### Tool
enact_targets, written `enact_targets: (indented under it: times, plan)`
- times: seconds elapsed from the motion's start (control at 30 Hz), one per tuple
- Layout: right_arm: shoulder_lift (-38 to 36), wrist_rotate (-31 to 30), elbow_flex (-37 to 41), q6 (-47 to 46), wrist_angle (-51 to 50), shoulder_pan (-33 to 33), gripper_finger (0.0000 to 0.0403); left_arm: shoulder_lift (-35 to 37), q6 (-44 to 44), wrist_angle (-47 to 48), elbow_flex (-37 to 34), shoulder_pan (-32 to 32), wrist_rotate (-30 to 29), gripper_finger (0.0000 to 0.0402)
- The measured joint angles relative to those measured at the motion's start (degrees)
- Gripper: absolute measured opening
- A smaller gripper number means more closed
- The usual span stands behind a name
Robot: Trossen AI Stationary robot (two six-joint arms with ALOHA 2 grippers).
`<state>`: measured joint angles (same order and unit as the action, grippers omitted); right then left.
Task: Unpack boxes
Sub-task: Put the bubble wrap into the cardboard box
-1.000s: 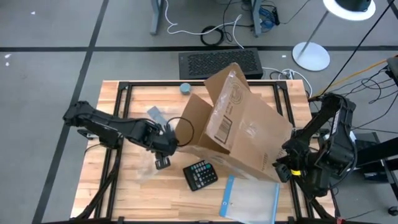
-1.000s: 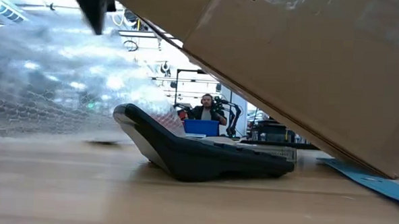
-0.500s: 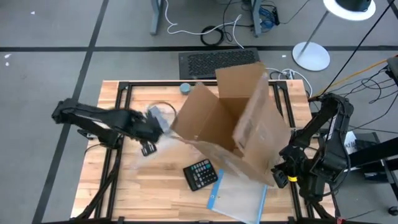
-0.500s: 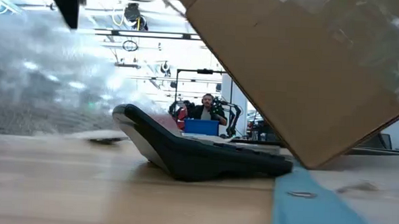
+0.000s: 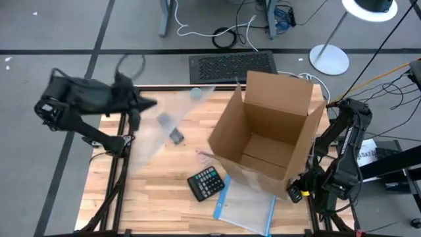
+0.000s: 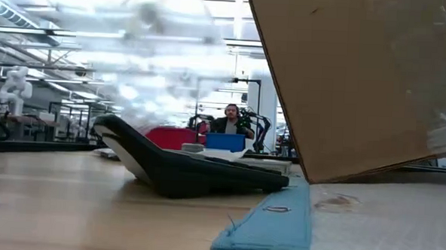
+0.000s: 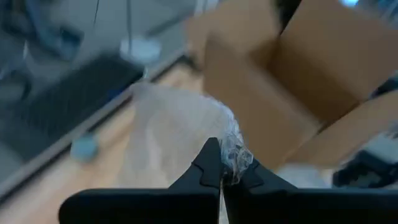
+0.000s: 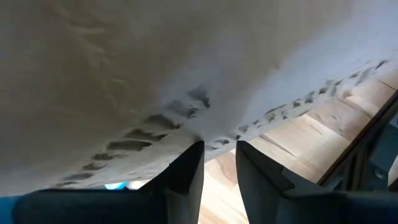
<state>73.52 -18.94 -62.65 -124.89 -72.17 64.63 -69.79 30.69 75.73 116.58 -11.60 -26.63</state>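
Standing open-topped at the desk's right side, box (image 5: 270, 135). Left gripper (image 7: 222, 177) high above the desk's far-left part, fingers clamped on bubble wrap (image 5: 161, 122). Right gripper (image 8: 217, 163) at box's lower corner, fingers apart. Calculator (image 5: 205, 184) near front edge.

Carton (image 5: 270, 135) — swung from lying tipped on its side to standing with its open top upward, toward the table's right, one near bottom corner raised off the wood in the low view.

Left gripper (image 7: 222, 176) — withdrew from beside the carton's mouth to high above the table's far-left part, fingers closed on the clear bubble wrap (image 5: 161, 122), which trailed out across the far-left boards.

Calculator (image 5: 204, 183) — shifted slightly left.

Blue-edged pouch (image 5: 245, 205) — slid left and turned, lying near the carton's front.
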Motion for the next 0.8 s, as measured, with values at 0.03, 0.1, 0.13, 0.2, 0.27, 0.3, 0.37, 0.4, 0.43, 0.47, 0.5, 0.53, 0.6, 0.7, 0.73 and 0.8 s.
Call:
enact_targets:
  times: [0.03,0.1,0.13,0.2,0.27,0.3,0.37,0.4,0.43,0.47,0.5,0.53,0.6,0.7,0.73,0.8]
  plan:
    - [0.00,-0.02,0.03,-0.01,-0.04,-0.02,0.0084,-1.35,-2.42,-1.57,2.93,0.00,-0.02,0.0000]
    - [-0.01,-0.15,0.07,-0.02,-0.25,-0.03,0.0084,-4.00,-8.20,-4.94,8.74,0.00,-0.02,0.0000]
    - [-0.01,-0.17,0.04,-0.03,-0.37,-0.03,0.0084,-5.51,-11.46,-6.98,11.46,0.00,-0.07,0.0000]
    - [-0.01,-0.15,0.04,-0.03,-0.40,-0.01,0.0084,-8.42,-17.75,-11.27,16.79,0.00,-0.31,0.0000]
    - [-0.01,-0.15,0.04,-0.03,-0.38,-0.01,0.0084,-10.33,-24.21,-20.56,18.01,0.00,0.12,0.0000]
    - [-0.01,-0.14,0.04,-0.03,-0.31,-0.01,0.0084,-10.07,-27.76,-26.63,16.89,0.01,1.34,0.0000]
    - [-0.01,-0.19,0.04,-0.05,-0.18,-0.06,0.0084,-11.30,-33.48,-36.19,16.81,0.02,5.07,0.0000]
    - [-0.01,-0.24,0.04,-0.08,-0.20,-0.05,0.0084,-12.23,-35.35,-40.21,17.32,0.00,6.93,0.0000]
    - [-0.01,-0.27,0.04,-0.19,-0.27,-0.05,0.0084,-13.17,-37.22,-44.02,18.16,0.00,8.68,0.0000]
    - [-0.01,-0.35,0.04,-0.21,-0.38,-0.05,0.0084,-14.33,-38.92,-47.93,18.44,0.00,10.82,0.0000]
    - [-0.01,-0.35,0.04,-0.21,-0.36,-0.05,0.0084,-15.18,-40.32,-52.29,18.31,0.00,13.59,0.0000]
    - [-0.01,-0.42,0.04,-0.21,-0.46,-0.03,0.0084,-15.79,-41.00,-56.01,18.33,0.00,16.18,0.0000]
    - [-0.01,-0.49,0.04,-0.21,-0.60,-0.03,0.0084,-18.34,-40.73,-61.96,18.48,0.01,20.55,0.0000]
    - [-0.01,-0.71,0.04,-0.23,-1.14,-0.06,0.0084,-21.38,-39.19,-65.92,18.48,0.83,25.27,0.0000]
    - [-0.01,-0.84,0.04,-0.23,-1.08,-0.07,0.0084,-22.43,-38.52,-66.91,18.41,1.27,26.30,0.0000]
    - [-0.01,-1.03,0.04,-0.23,-1.10,-0.07,0.0084,-24.56,-37.04,-69.26,18.33,2.29,28.58,0.0000]
